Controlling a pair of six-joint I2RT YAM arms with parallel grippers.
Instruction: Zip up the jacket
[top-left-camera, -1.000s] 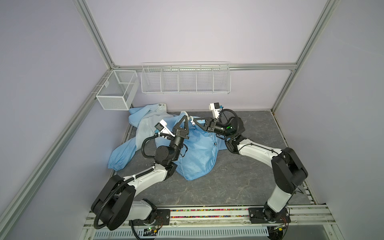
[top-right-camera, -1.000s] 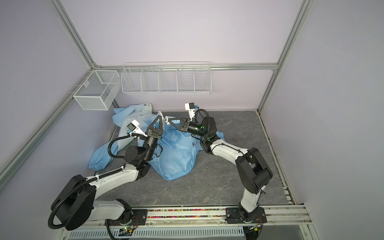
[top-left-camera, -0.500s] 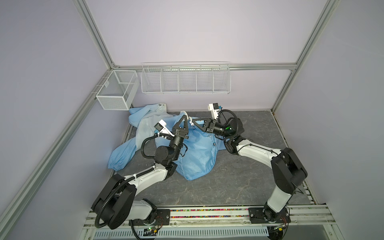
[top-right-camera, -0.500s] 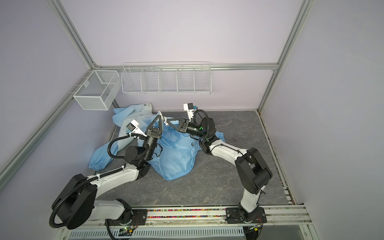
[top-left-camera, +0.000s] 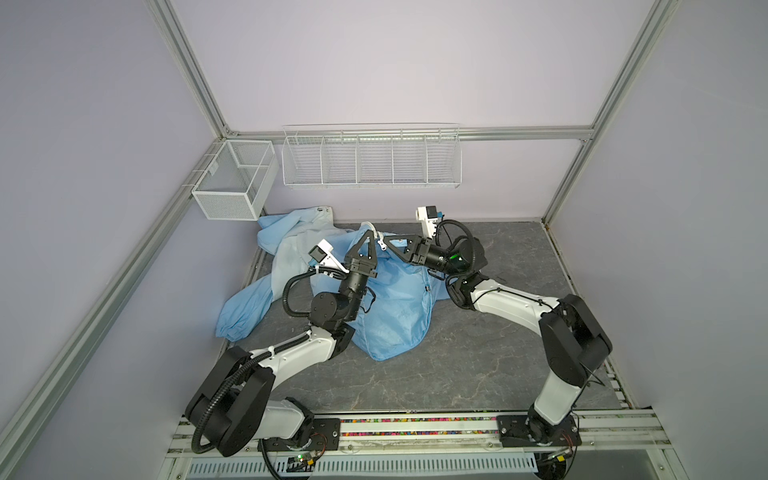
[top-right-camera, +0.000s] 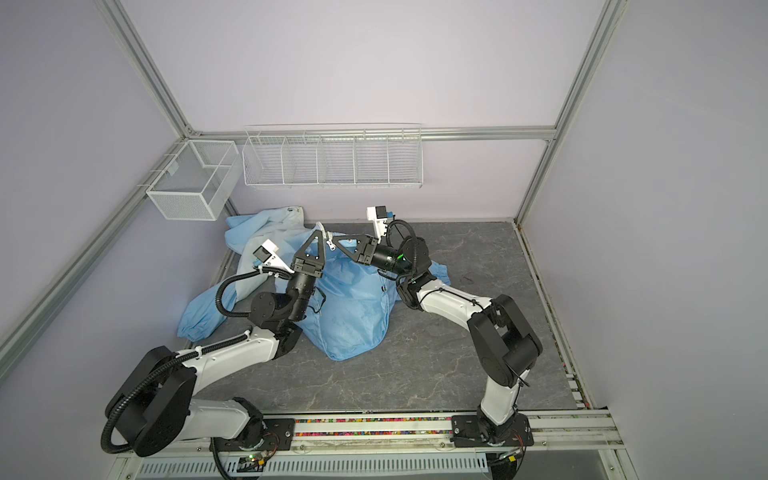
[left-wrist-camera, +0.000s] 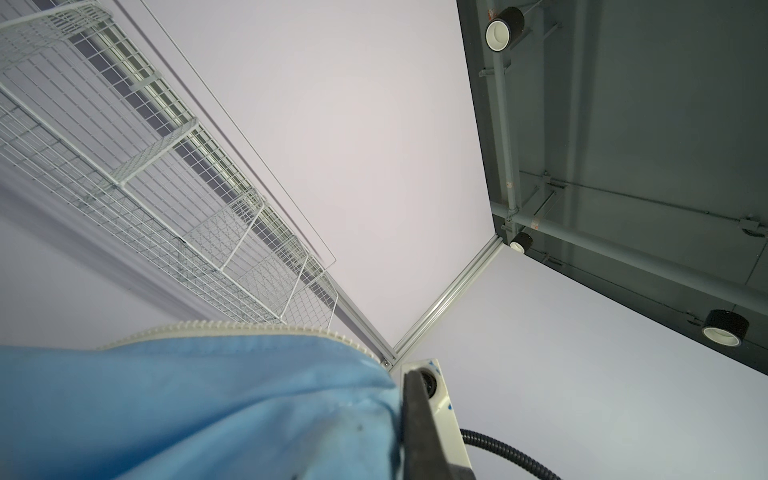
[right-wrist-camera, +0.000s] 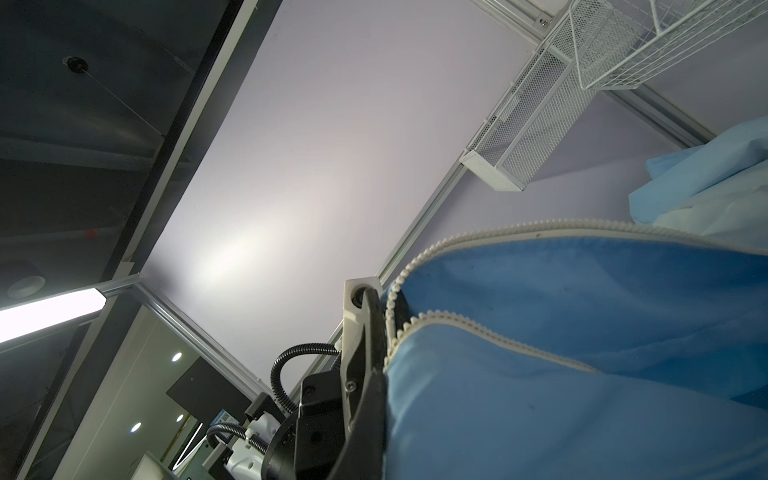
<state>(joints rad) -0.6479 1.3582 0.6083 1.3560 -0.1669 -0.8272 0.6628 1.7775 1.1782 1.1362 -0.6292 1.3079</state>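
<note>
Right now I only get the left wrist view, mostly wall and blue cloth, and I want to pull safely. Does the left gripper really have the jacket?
Observer: Yes. In both top views the left gripper is shut on the jacket, holding a peak of it above the table.
Operator: And the other arm?
Observer: The right gripper is shut on the jacket too, its tip close beside the left's.
Operator: Is it zipped there?
Observer: No. The right wrist view shows two tooth rows running apart.
</note>
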